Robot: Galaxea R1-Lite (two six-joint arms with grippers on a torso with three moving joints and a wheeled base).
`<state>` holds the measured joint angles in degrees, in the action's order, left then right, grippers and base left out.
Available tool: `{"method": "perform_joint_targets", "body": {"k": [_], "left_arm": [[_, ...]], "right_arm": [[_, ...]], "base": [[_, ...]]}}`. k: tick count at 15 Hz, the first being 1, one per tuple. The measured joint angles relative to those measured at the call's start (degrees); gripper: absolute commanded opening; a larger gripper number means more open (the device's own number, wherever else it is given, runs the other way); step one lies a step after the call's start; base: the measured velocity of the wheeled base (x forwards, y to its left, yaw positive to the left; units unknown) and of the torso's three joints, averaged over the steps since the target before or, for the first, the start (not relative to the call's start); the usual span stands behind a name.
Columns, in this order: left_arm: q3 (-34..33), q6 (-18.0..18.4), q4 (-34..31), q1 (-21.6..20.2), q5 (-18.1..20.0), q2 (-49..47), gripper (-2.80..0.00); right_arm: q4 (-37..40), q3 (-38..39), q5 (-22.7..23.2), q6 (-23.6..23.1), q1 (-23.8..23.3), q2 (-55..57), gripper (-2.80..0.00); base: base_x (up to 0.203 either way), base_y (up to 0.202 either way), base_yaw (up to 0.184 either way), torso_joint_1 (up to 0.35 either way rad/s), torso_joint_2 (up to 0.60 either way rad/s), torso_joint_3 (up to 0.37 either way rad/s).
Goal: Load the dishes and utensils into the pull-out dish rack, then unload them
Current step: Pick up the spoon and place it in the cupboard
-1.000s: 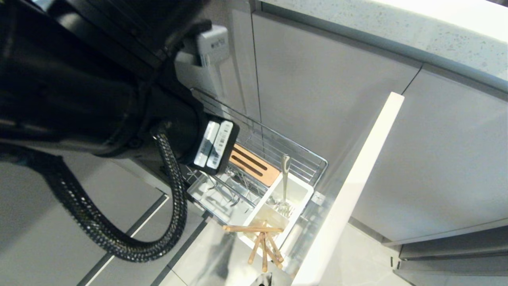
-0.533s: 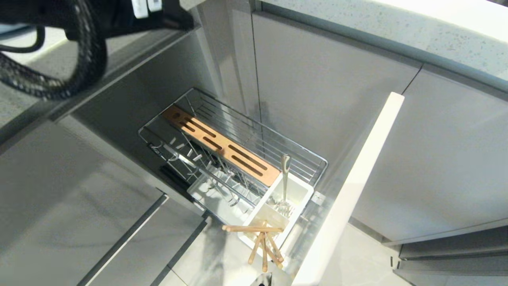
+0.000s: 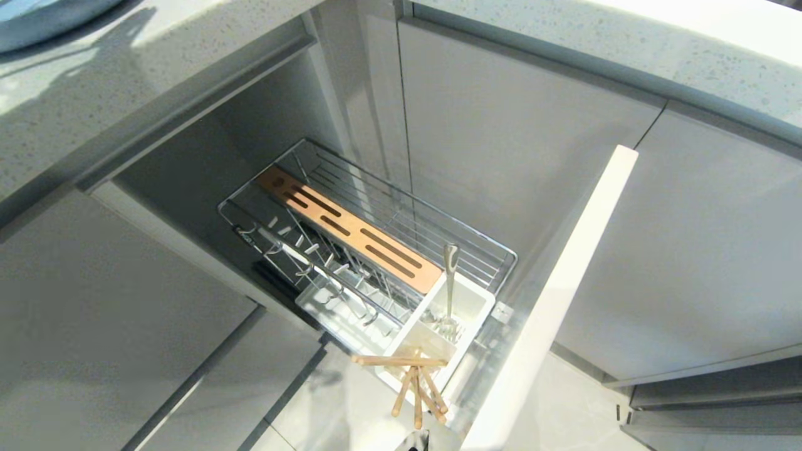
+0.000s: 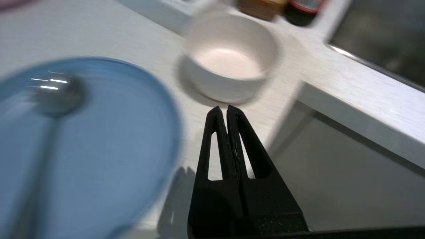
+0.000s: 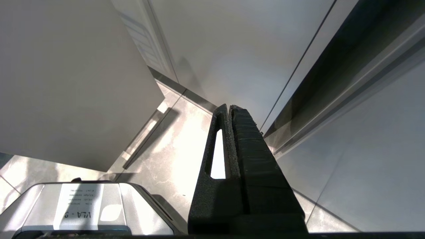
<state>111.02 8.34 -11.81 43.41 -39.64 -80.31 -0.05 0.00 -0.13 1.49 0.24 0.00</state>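
A second ago the left arm filled the head view over the pull-out rack; half a second ago only its cable and wrist showed at the top corner, and now it has left that view altogether, so the rack lies fully exposed. The left gripper now hangs over the tabletop, clenched on nothing, its tips just short of the cream bowl and beside the blue plate. A silver spoon rests on the plate. That move reads as the arm going up from the rack to the dishes, probably to fetch the bowl or plate for loading, though which one is not yet clear. In the rack, the white caddy at the front end holds a metal utensil standing upright in one compartment, and the wooden chopsticks sit in the neighbouring compartment, several leaning out over its edge with one lying crosswise on top. The wooden strip and the pegs carry no dishes, and the white tray beneath them looks bare. So some utensils appear loaded while the spoon and both dishes wait above. The right gripper is clenched and empty, parked low by the cabinet fronts above the floor.
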Motion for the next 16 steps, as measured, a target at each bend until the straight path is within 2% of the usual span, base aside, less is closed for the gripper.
{"method": "perform_joint_targets", "body": {"k": [2,4,6,8,9,11,12,16], "left_arm": [[-0.4,-0.2,-1.7,-9.2,4.2,2.3,-2.80],[-0.6,-2.0,-5.9,-18.8,10.6,5.2,-2.80],[-0.8,-5.3,-11.2,-29.3,18.6,8.3,-2.80],[-0.8,-10.4,-16.1,-38.6,27.0,11.1,-2.80],[-0.8,-13.5,-18.9,-42.1,30.7,12.3,-2.80],[-0.8,-15.9,-22.8,-46.5,33.1,13.4,-2.80],[-0.8,-16.8,-24.0,-48.0,33.3,13.6,0.00],[-0.8,-19.4,-26.4,-49.4,34.5,12.7,0.00]], "right_arm": [[0.0,0.0,0.0,0.0,0.0,0.0,-2.80],[0.0,0.0,0.0,0.0,0.0,0.0,-2.80],[0.0,0.0,0.0,0.0,0.0,0.0,-2.80],[0.0,0.0,0.0,0.0,0.0,0.0,-2.80],[0.0,0.0,0.0,0.0,0.0,0.0,-2.80],[0.0,0.0,0.0,0.0,0.0,0.0,-2.80],[0.0,0.0,0.0,0.0,0.0,0.0,-2.80],[0.0,0.0,0.0,0.0,0.0,0.0,-2.80]], "base": [[0.000,0.000,0.000,0.000,0.00,0.000],[0.000,0.000,0.000,0.000,0.00,0.000],[0.000,0.000,0.000,0.000,0.00,0.000],[0.000,0.000,0.000,0.000,0.00,0.000],[0.000,0.000,0.000,0.000,0.00,0.000],[0.000,0.000,0.000,0.000,0.00,0.000],[0.000,0.000,0.000,0.000,0.00,0.000],[0.000,0.000,0.000,0.000,0.00,0.000]]}}
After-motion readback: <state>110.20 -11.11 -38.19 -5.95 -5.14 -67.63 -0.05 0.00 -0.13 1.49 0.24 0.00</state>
